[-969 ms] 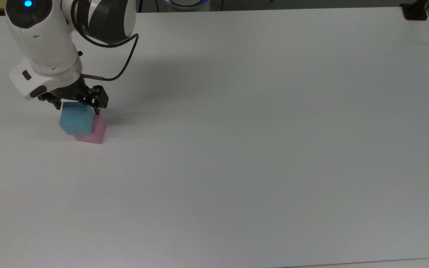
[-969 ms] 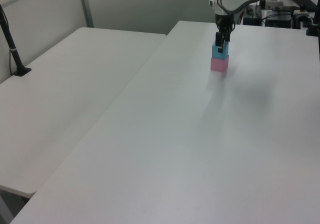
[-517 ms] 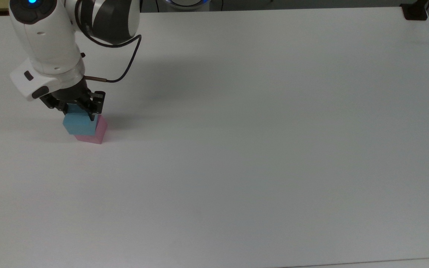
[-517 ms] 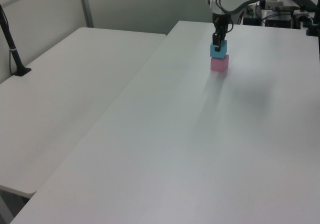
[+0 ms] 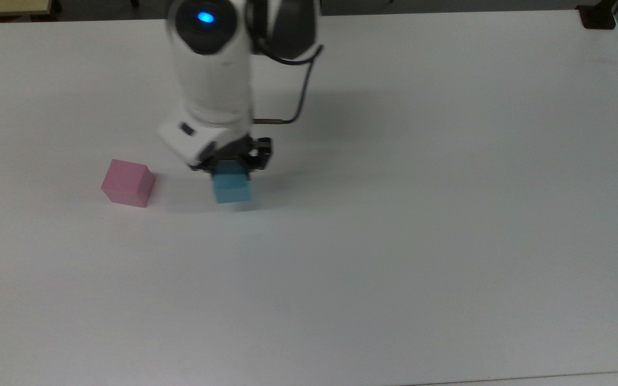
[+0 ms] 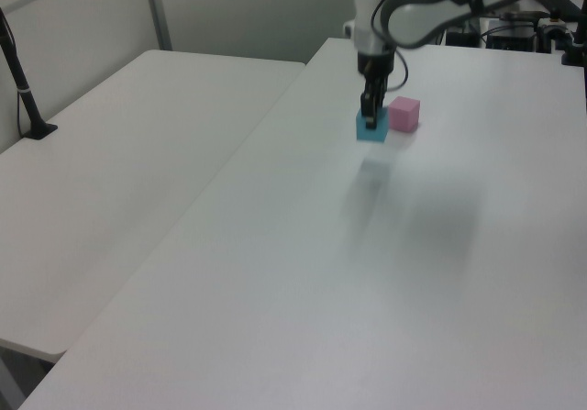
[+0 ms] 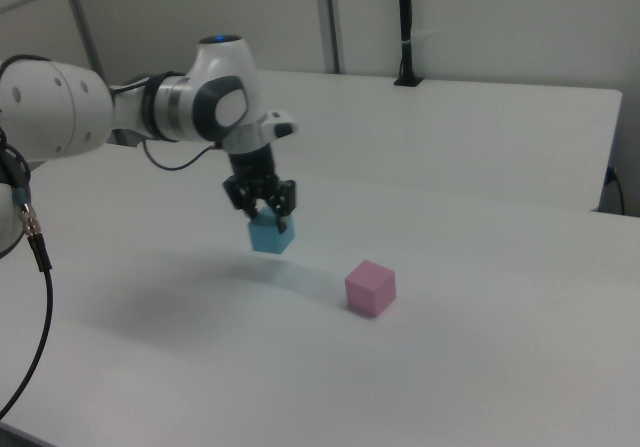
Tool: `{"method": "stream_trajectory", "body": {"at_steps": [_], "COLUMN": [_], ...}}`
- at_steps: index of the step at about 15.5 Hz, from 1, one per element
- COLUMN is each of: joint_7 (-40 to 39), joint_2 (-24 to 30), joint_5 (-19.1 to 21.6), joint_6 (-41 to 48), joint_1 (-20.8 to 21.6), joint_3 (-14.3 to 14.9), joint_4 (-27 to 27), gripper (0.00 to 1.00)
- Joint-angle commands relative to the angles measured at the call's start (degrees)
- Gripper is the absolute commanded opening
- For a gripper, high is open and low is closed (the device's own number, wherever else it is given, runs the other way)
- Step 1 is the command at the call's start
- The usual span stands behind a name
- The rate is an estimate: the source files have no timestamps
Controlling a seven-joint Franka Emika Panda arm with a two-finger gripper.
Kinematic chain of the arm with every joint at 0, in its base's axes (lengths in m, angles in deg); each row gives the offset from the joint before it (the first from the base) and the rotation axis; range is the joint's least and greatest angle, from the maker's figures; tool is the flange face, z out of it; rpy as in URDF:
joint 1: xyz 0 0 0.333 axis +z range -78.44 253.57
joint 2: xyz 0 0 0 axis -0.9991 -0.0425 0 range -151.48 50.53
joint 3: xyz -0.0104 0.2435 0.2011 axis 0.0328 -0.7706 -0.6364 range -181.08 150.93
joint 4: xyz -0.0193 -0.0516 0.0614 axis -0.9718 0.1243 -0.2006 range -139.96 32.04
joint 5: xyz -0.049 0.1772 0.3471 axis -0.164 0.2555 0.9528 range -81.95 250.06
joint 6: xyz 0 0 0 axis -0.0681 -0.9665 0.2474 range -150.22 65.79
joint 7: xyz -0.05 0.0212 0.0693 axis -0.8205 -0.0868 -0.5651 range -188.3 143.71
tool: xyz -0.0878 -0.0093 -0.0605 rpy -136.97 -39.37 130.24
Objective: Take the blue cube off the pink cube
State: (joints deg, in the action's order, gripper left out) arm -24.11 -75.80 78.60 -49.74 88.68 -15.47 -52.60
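The blue cube (image 5: 232, 187) (image 6: 371, 127) (image 7: 271, 235) hangs a little above the white table, with my gripper (image 5: 233, 167) (image 6: 369, 116) (image 7: 266, 215) shut on its upper part. The pink cube (image 5: 127, 183) (image 6: 404, 114) (image 7: 370, 287) rests alone on the table, to the top view's left of the blue cube and well apart from it. In the right view the blue cube's shadow falls on the table between the two cubes.
The white table (image 5: 395, 241) stretches wide and bare to the top view's right and towards its lower edge. A second white table (image 6: 119, 181) adjoins it at the left view's left. A black post (image 7: 405, 27) stands at the back in the right view.
The gripper has lifted the blue cube off the pink cube and carried it to the top view's right. The pink cube stays where it was.
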Motion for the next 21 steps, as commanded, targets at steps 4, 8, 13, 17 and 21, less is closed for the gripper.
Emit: {"method": "stream_trajectory", "body": {"at_steps": [4,8,13,17,21], "joint_7": [2.7,2.7,3.22,3.14,3.23], "joint_2": [-0.26,4.65,14.84,19.78,20.4], "joint_5": [-0.52,-0.35,0.35,3.6,3.96], "joint_6": [0.08,4.55,14.83,19.68,20.74], "joint_1": [3.28,5.21,6.62,7.06,7.06], "joint_3": [0.57,0.57,0.83,3.81,4.17], "joint_4": [-1.98,-1.45,-1.54,-2.06,-1.98], "gripper": [1.0,1.0,1.0,1.0,1.0]}}
